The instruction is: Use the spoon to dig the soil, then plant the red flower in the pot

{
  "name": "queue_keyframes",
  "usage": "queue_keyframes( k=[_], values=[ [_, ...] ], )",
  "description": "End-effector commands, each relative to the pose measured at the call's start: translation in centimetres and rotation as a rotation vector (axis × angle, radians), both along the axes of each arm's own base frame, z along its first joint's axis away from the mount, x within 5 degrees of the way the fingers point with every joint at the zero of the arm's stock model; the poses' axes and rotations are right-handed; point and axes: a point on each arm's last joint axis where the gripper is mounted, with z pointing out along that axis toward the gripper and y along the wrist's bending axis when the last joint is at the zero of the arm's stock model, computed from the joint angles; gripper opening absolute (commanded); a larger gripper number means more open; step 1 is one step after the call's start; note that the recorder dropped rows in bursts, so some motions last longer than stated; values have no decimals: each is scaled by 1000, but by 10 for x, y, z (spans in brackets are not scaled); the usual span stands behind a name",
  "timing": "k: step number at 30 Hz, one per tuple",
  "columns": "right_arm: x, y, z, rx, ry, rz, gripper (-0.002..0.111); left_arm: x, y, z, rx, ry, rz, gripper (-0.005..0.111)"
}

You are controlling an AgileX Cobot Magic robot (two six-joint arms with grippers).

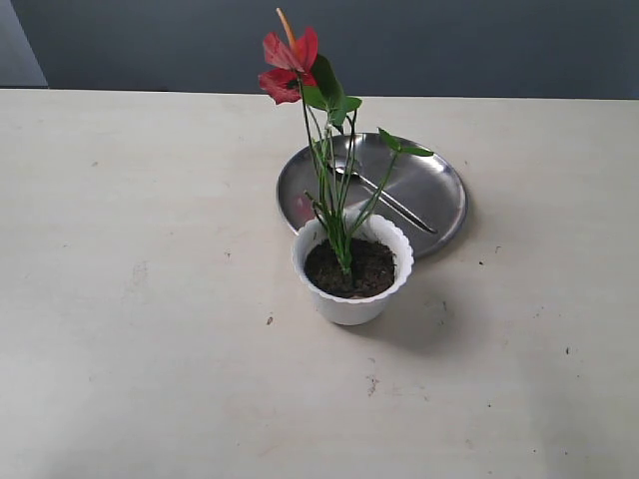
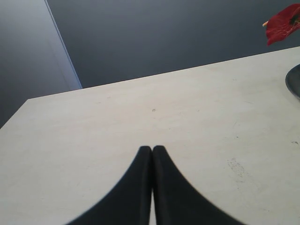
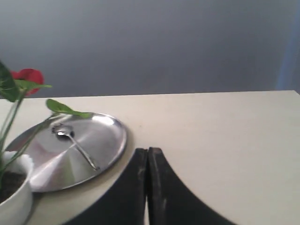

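The red flower (image 1: pixel 289 64) stands upright with its green stems set in the dark soil (image 1: pixel 350 268) of the white scalloped pot (image 1: pixel 352 301) at the table's middle. Behind the pot the silver spoon (image 1: pixel 384 196) lies on a steel plate (image 1: pixel 435 190). Neither arm shows in the exterior view. My left gripper (image 2: pixel 152 149) is shut with nothing in it, over bare table, the bloom (image 2: pixel 283 23) far off at the frame edge. My right gripper (image 3: pixel 147 151) is also shut and empty, beside the plate (image 3: pixel 110 140), where the spoon (image 3: pixel 75 144) and pot (image 3: pixel 16 201) show.
The table (image 1: pixel 150 299) is pale and lightly speckled, with a few soil crumbs (image 1: pixel 270 320) near the pot. A dark wall runs behind its far edge.
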Motion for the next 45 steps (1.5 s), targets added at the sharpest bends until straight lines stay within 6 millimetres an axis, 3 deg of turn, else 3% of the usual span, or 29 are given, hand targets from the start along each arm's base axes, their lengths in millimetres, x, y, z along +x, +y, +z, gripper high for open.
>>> queue_keyframes(
  k=[1, 16, 45],
  values=[
    [0, -5, -12, -13, 62, -86, -1, 0, 0, 0, -2, -7, 1, 0],
    [5, -11, -49, 30, 165, -164, -1, 0, 0, 0, -2, -7, 1, 0],
    [6, -10, -47, 58, 146, -162, -1, 0, 0, 0, -2, -7, 1, 0]
  ],
)
